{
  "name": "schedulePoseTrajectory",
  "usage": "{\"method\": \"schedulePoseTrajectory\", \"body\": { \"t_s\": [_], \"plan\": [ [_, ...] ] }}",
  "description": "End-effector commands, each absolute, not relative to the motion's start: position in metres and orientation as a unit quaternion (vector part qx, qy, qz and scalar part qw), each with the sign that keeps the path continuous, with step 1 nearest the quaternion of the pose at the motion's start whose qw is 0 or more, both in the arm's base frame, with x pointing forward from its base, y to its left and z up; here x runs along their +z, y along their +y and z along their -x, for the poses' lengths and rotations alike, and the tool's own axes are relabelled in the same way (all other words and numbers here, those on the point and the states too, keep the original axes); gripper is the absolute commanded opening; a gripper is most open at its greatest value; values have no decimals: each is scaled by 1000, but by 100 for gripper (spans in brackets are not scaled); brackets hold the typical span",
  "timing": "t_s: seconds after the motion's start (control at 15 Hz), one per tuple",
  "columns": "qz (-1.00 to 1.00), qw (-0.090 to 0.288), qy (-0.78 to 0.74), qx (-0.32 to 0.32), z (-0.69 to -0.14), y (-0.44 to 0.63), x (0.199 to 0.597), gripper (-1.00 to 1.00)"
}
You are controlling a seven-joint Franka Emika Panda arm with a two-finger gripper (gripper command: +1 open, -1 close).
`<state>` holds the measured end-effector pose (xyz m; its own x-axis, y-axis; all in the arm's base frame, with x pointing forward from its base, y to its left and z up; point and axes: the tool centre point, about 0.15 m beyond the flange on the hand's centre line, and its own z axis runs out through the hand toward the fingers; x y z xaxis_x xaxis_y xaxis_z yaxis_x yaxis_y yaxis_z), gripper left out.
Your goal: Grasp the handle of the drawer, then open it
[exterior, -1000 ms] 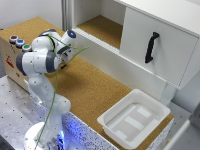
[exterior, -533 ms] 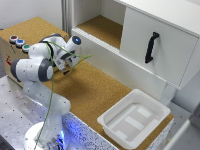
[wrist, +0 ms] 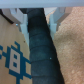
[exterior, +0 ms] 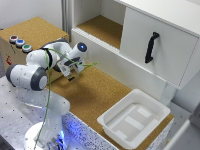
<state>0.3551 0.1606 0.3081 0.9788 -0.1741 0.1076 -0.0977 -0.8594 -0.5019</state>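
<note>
Nearest in the exterior view, the robot's base stands on a perforated metal plate (exterior: 95, 135) with a blue glow at its foot. The white arm (exterior: 30, 75) folds back over itself, a green cable looped along it, and ends in the gripper (exterior: 71, 76), which hangs low over the cork worktop (exterior: 95, 97) near that worktop's edge on the exterior view's left. In this view the fingers are too small and blurred to judge. In the wrist view the gripper (wrist: 39, 20) shows two pale fingers (wrist: 20, 22) slightly apart, with a dark ribbed hose (wrist: 42, 50) running between them; they are closed on it.

At the worktop's near corner on the exterior view's right lies a shallow white tray (exterior: 107, 120), its inside ridged.

Farther back stands a large white cabinet with a flat sliding front panel, its left part open. Its handle (exterior: 151, 47) is a slim black bar, slightly curved, mounted upright on that panel, well apart from the gripper.

Beside the panel an open white compartment (exterior: 100, 30) has a cork floor. On the exterior view's far left a cork-topped box (exterior: 35, 30) carries three round buttons (exterior: 20, 43).
</note>
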Motion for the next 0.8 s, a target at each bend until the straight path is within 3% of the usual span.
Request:
{"method": "schedulePoseTrajectory", "body": {
  "t_s": [0.0,0.47,0.73],
  "plan": [
    [965,245,62,-66,-375,113,307,100],
    [984,167,20,-57,-363,117,326,100],
    [984,167,20,-57,-363,117,326,100]
  ]
}}
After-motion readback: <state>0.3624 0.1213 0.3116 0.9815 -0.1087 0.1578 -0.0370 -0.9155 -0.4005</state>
